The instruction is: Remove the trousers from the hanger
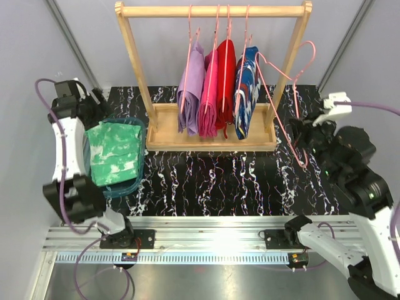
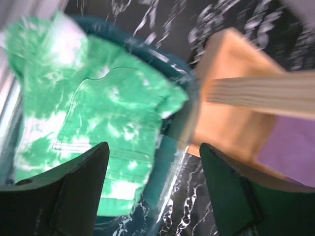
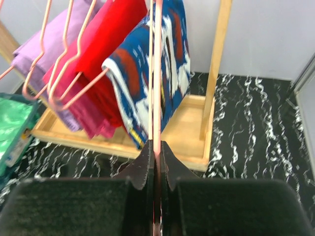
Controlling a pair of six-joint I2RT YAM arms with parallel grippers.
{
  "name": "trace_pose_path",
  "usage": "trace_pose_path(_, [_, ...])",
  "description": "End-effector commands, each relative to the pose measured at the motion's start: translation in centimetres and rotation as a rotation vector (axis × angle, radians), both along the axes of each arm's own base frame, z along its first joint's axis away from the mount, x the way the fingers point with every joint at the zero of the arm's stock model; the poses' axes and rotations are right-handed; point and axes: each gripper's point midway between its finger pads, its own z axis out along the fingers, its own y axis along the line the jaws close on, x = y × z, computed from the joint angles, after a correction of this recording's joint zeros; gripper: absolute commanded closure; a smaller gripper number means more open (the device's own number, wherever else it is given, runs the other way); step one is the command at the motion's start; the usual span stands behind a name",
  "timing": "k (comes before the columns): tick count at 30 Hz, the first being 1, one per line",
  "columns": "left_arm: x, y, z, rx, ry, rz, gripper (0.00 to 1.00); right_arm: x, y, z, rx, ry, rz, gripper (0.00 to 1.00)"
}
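The mint green trousers [image 1: 114, 153] lie folded in a teal bin [image 1: 128, 189] at the left; they also show in the left wrist view [image 2: 98, 113]. The navy patterned trousers [image 1: 245, 94] hang on a pink hanger on the wooden rack [image 1: 212, 140], rightmost of the hung pairs, and show in the right wrist view [image 3: 170, 59]. My left gripper [image 1: 95, 103] is open and empty above the bin's far edge [image 2: 155, 162]. My right gripper [image 1: 301, 134] is shut on the wire of an empty pink hanger [image 3: 156, 73], held right of the rack [image 3: 156, 150].
Lilac [image 1: 190, 94], pink [image 1: 209, 103] and red [image 1: 226, 72] pairs hang left of the navy pair. The rack's right post [image 1: 294, 56] stands close to the held hanger. Black marbled mat [image 1: 219, 181] lies in front of the rack.
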Motion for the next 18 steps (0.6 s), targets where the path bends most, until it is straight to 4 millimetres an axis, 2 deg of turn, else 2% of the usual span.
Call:
trace_pose_path(1, [-2.5,-2.6,3.8,0.081,-0.076,-0.046,0.19,3.4,0.5,3.2,-0.066,-0.081,-0.047,1.00])
trace_pose_path(2, [-3.7,-2.6,5.1,0.137,-0.099,-0.023,0.15,4.1,0.3,3.4,-0.076,-0.083,-0.072,1.00])
trace_pose_path(3, [-4.5,-3.3,5.8,0.162,-0.110,-0.041,0.12,4.8,-0.8,4.6,-0.074,-0.107,-0.150,1.00])
trace_pose_path(4, [-5.0,-4.8,6.3,0.180,-0.123,-0.076,0.01,6.0,-0.9,4.4,-0.086,-0.097,-0.188,1.00])
trace_pose_path(5, [-5.9,-4.9,5.9,0.207,-0.111,-0.067,0.01,6.5,-1.1,4.8,-0.091,-0.102,-0.212,1.00])
trace_pose_path(6, [-7.1,-5.6,7.5,0.218,-0.167,-0.081,0.01,6.7,-1.4,6.0,-0.080,-0.124,-0.236,1.00])
trace_pose_path(7, [-7.7,-6.5,7.6,0.212,-0.178,-0.100,0.01,8.0,-0.8,5.6,-0.095,-0.104,-0.236,1.00])
trace_pose_path(8, [-8.4,-6.5,7.9,0.230,-0.193,-0.092,0.01,8.5,-0.5,5.7,-0.105,-0.100,-0.235,1.00])
trace_pose_path(9, [-9.7,-6.7,8.4,0.237,-0.217,-0.092,0.01,8.9,-0.7,6.9,-0.105,-0.118,-0.256,1.00])
trace_pose_path(10, [-10.4,-7.3,8.8,0.242,-0.237,-0.106,0.01,10.4,-0.1,6.2,-0.132,-0.091,-0.264,1.00])
trace_pose_path(11, [-11.1,-7.7,9.1,0.244,-0.258,-0.119,0.01,11.1,0.1,6.2,-0.146,-0.086,-0.266,1.00])
trace_pose_path(12, [-12.4,-8.0,9.6,0.244,-0.290,-0.123,0.01,11.5,0.0,7.1,-0.151,-0.094,-0.280,1.00])
trace_pose_path(13, [-13.0,-8.7,9.8,0.239,-0.306,-0.149,0.01,13.0,0.6,6.2,-0.173,-0.067,-0.286,1.00])
trace_pose_path(15, [-14.3,-9.3,9.9,0.231,-0.327,-0.169,0.01,14.0,0.8,7.0,-0.156,-0.070,-0.289,1.00])
trace_pose_path(17, [-16.0,-9.7,9.9,0.217,-0.358,-0.188,0.01,15.6,1.7,6.3,-0.160,-0.054,-0.265,1.00])
trace_pose_path(18, [-16.6,-9.8,9.8,0.212,-0.366,-0.185,0.01,16.0,1.4,6.6,-0.156,-0.058,-0.277,1.00])
